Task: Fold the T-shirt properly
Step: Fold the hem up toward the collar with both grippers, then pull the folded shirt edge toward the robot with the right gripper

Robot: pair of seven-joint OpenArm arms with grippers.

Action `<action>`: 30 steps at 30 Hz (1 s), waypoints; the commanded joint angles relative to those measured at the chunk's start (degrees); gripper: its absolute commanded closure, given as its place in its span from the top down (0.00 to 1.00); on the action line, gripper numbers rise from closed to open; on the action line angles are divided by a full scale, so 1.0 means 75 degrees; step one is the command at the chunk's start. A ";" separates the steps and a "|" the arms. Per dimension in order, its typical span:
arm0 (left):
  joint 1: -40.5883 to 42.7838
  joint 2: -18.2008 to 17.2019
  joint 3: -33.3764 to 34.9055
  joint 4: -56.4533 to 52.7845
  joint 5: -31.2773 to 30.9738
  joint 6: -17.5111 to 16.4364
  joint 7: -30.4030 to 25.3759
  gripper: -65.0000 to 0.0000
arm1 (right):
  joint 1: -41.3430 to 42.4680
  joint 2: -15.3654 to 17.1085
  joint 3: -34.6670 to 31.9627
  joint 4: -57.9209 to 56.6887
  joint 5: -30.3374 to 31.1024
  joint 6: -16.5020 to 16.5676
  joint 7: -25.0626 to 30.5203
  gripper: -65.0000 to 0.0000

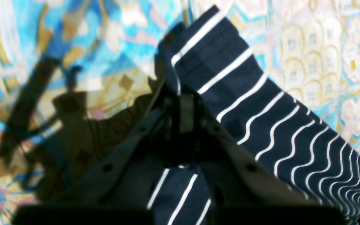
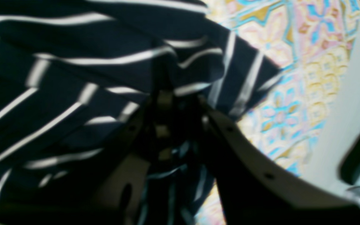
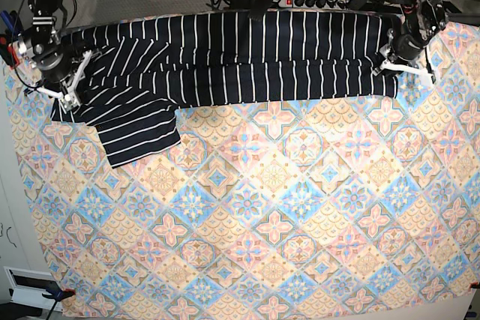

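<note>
T-shirt [image 3: 247, 58] lies stretched in a long band across the top of the base view, from about 10 o'clock to 2 o'clock, on the patterned cloth [image 3: 262, 215] that covers the bench. Navy with thin white stripes; the body is doubled over lengthwise, with a lower layer showing along the band's near edge. One sleeve [image 3: 139, 136] fans out toward 8 o'clock, flat on the cloth, stripes running at a slant. Left gripper [image 3: 403, 67] sits at the 2 o'clock end of the band, on the garment's corner. In the left wrist view its jaws are drawn tight together on a fold of the striped fabric [image 1: 230, 93], which rises from the tips toward 1 o'clock and drapes away to 4 o'clock; a second strip of the same fabric [image 1: 180, 193] hangs between the jaw arms nearer the camera. Right gripper [image 3: 69, 97] sits at the 10 o'clock end, by the shoulder and sleeve. The right wrist view is blurred: striped cloth [image 2: 73, 78] bunches right at the tips and some hangs between the jaw arms, but I cannot tell whether the jaws are clamped on it or standing slightly apart. A power strip [image 3: 319, 1] with cables lies beyond the bench at 12 o'clock.
</note>
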 commanded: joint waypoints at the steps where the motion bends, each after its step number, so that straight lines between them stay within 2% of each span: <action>1: 0.0070 -0.0049 -0.0008 -0.0071 0.0430 0.0252 0.0118 0.00 | 0.0004 0.0152 0.0209 0.0183 0.0037 -0.0108 0.0121 0.21; 5: 0.0059 -0.0049 -0.0008 -0.0071 0.0418 0.0252 0.0118 0.00 | 0.0016 0.0140 0.0631 0.0406 0.0096 -0.0108 0.0121 0.23; 12: 0.0059 -0.0003 0.0015 -0.0071 0.0418 0.0252 0.0118 0.00 | 0.0660 0.0140 0.0585 0.0617 0.0658 -0.0096 0.0367 0.23; 18: 0.0059 -0.0003 0.0015 -0.0059 0.0418 0.0252 0.0118 0.00 | 0.1516 0.0152 -0.0646 0.0171 0.0658 -0.0084 0.0296 0.25; 23: 0.0059 -0.0003 0.0015 -0.0059 0.0383 0.0252 0.0118 0.00 | 0.2383 0.0152 -0.1267 -0.0954 0.0682 -0.0096 -0.0290 0.41; 25: 0.0059 -0.0003 0.0004 -0.0059 0.0383 0.0252 0.0118 0.00 | 0.2594 0.0152 -0.1396 -0.1435 0.0682 -0.0096 -0.0219 0.45; 30: 0.0059 -0.0003 0.0004 -0.0059 0.0371 0.0252 0.0118 0.00 | 0.3251 0.0163 -0.1607 -0.2583 0.0682 -0.0072 0.0179 0.45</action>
